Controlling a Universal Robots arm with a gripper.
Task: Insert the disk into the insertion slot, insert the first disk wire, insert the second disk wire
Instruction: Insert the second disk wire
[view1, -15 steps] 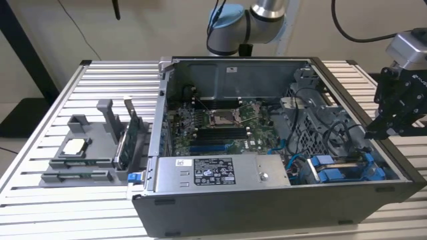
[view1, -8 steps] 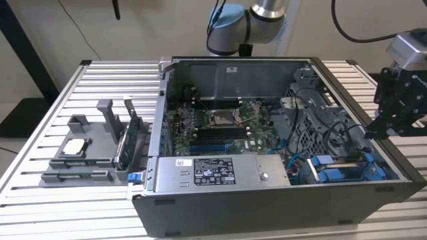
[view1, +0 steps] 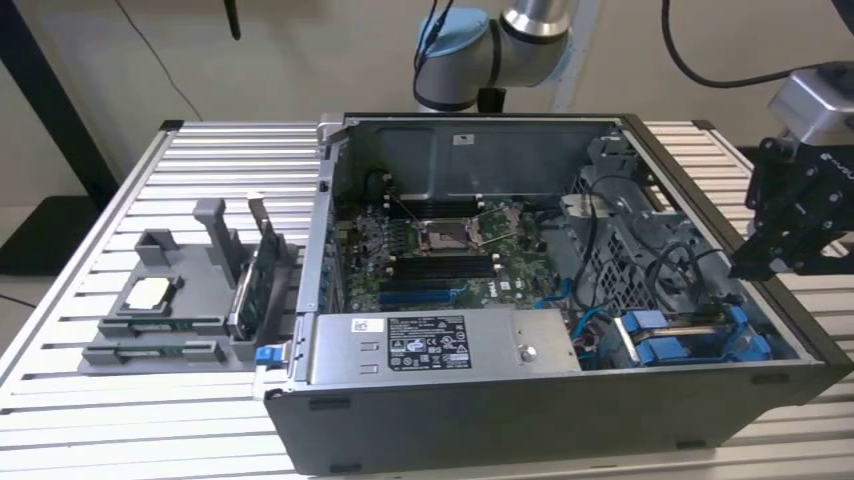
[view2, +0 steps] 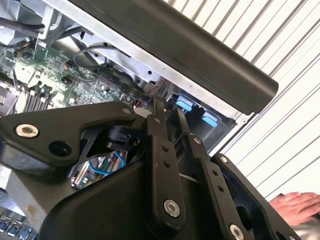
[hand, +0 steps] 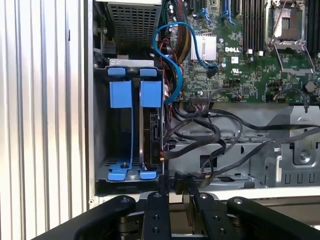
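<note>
The disk (hand: 151, 135) reads as a stiff, dense slab, heavy for its size and sensitive to knocks. Its blue carrier (hand: 150, 94) is the place to take hold, by the plastic ends, since that smooth, slightly yielding frame spares the metal body. The disk stands on edge in the slot (hand: 102, 130), 1 of 2 narrow bays in a grey sheet-metal cage at a corner of the case (view1: 561, 420). A 2nd blue carrier (hand: 120, 94) sits just beside it. The disk looks pushed home. A limp blue wire (hand: 173, 23) loops from the motherboard (hand: 250, 55) toward the cage, and thicker black wires (hand: 215, 132) sag near the disk's edge. Whether any is plugged in I cannot tell. The gripper (hand: 175, 189) hangs over the case's edge by the cage, its black fingers (hand: 163, 186) set with a narrow gap, grasping nothing. The table (view1: 80, 400) is ribbed aluminium.
</note>
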